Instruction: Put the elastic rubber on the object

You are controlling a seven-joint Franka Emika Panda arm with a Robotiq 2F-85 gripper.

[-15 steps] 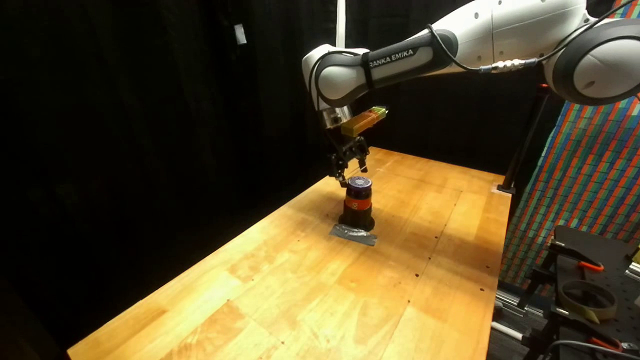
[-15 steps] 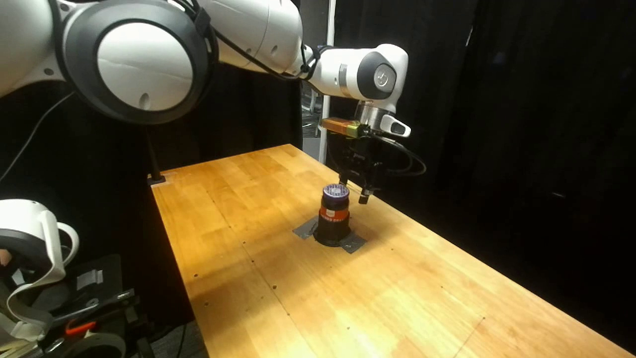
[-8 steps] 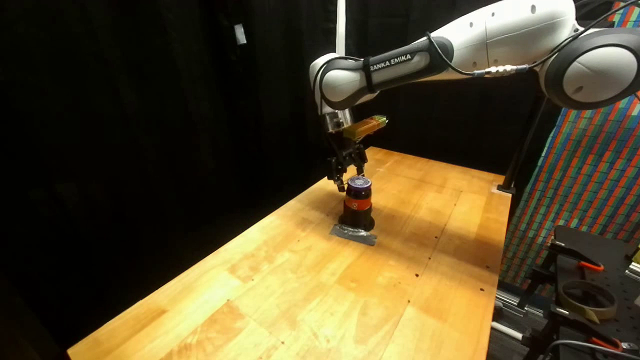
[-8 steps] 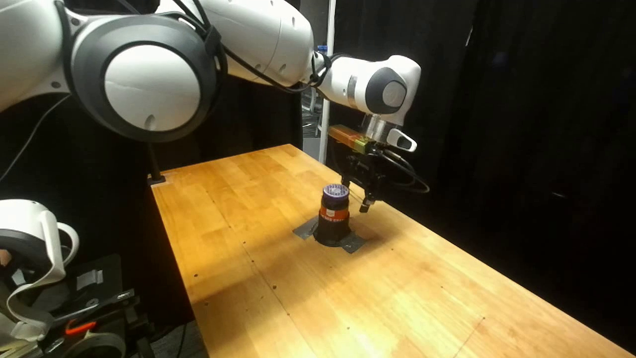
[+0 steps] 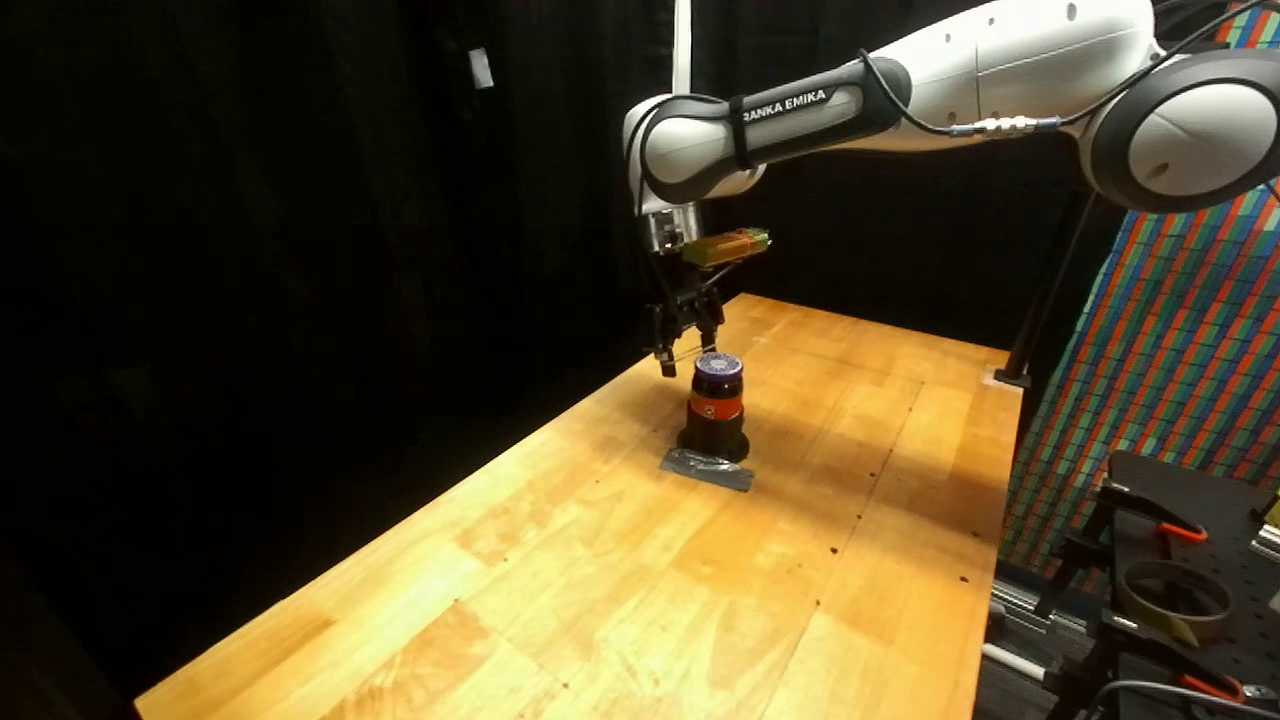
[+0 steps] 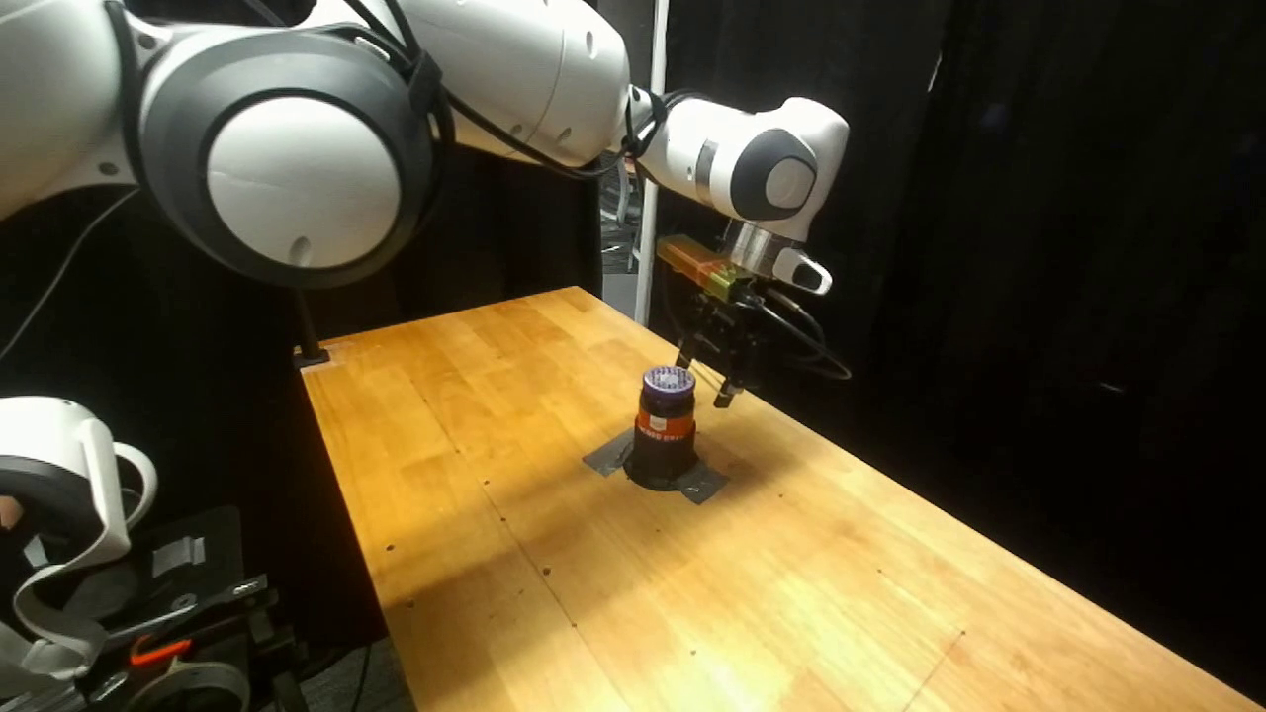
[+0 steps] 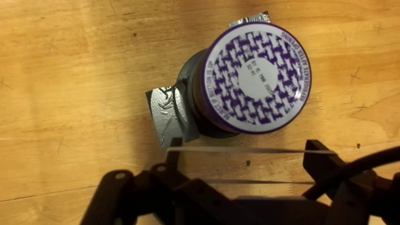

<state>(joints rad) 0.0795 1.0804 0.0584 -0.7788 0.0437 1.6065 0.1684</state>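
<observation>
The object is a dark jar with an orange-red band and a purple-and-white lid (image 5: 719, 364), standing upright in a black base (image 5: 713, 437). It shows in both exterior views (image 6: 665, 423), and the wrist view shows its lid (image 7: 258, 78) from above. My gripper (image 5: 689, 357) is open. The elastic rubber (image 7: 225, 150) is a thin pale band stretched around the outside of both fingers, with two strands crossing the gap. In the wrist view the fingers and band lie below the lid, apart from it. In the exterior views the fingertips are beside the jar, around lid height.
Grey tape (image 5: 706, 470) holds the base to the wooden table (image 5: 640, 600); another tape piece shows in an exterior view (image 6: 607, 455). A dark cart with a tape roll (image 5: 1175, 598) stands beyond the table edge. A white headset (image 6: 59, 494) is off the table.
My gripper first came down, then rose a little and shifted slightly away from the jar, and its tilt changed. The band stays stretched on the fingers. The jar has not moved.
</observation>
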